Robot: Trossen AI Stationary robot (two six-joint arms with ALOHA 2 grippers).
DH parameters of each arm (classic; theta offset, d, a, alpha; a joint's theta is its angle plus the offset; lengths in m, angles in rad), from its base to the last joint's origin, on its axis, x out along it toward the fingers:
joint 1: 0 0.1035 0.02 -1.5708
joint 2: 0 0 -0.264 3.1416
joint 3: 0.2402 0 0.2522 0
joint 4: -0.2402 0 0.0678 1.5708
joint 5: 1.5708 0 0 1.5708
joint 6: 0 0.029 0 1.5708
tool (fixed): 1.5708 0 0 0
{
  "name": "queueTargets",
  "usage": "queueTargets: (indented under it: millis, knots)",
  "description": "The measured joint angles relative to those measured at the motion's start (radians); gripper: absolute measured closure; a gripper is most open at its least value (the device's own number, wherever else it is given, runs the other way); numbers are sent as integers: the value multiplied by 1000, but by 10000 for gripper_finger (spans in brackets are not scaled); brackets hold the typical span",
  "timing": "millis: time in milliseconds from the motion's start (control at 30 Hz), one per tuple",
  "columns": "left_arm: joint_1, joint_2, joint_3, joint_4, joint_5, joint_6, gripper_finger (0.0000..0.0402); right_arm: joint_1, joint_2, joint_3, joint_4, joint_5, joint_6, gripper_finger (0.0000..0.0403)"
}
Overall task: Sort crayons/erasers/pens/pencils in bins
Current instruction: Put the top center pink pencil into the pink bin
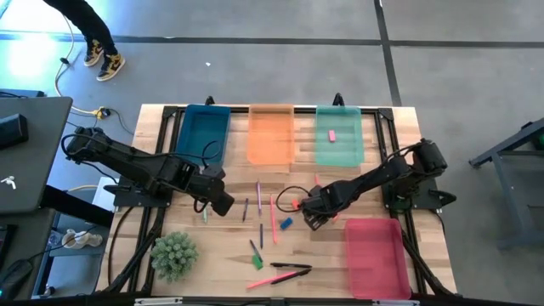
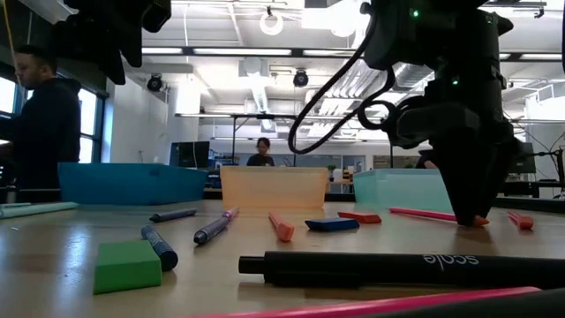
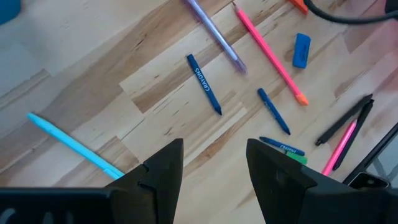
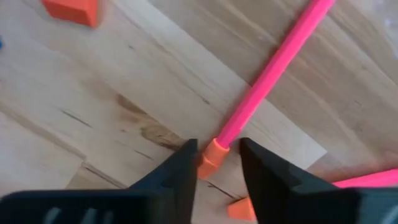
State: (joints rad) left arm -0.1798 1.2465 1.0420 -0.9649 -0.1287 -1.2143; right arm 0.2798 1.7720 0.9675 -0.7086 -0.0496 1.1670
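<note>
My right gripper (image 4: pixel 217 167) points down at the table near the red-pink bin (image 1: pixel 376 255), its fingers open on either side of the orange end of a pink pencil (image 4: pixel 273 81). An orange eraser (image 4: pixel 71 11) lies close by. My left gripper (image 3: pixel 214 168) hangs open above the table's left half, over bare wood beside a light blue pencil (image 3: pixel 74 143). The blue eraser (image 1: pixel 286 223), the green eraser (image 2: pixel 128 265), blue crayons (image 3: pixel 204 84) and black pens (image 1: pixel 289 268) lie flat on the table. The blue bin (image 1: pixel 204 132), orange bin (image 1: pixel 272 132) and green bin (image 1: pixel 338 136) stand along the far edge. My right gripper comes from above, pointing down, astride the pink pencil's orange end (image 4: pixel 213 155). One finger (image 4: pixel 180 171) lies against that end, and a narrow gap shows at the other finger. The pencil lies flat on the table.
A small green plant (image 1: pixel 174 253) stands at the near left. A small pink thing (image 1: pixel 331 134) lies in the green bin. A purple pen (image 3: pixel 214 34) and another pink pencil (image 3: pixel 270 56) lie mid-table. A person stands beyond the table's far left.
</note>
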Motion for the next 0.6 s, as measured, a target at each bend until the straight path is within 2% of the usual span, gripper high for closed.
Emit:
queueTargets:
  millis: [267, 467, 600]
  knots:
    - [0, 0, 0, -4, 0, 37, 236, 1, -17, 0, -22, 12, 6, 392]
    - [0, 0, 0, -4, 0, 67, 236, 1, -19, 0, -38, 11, 44, 384]
    - [0, 0, 0, -4, 0, 79, 236, 1, -36, -1, -41, 14, 59, 392]
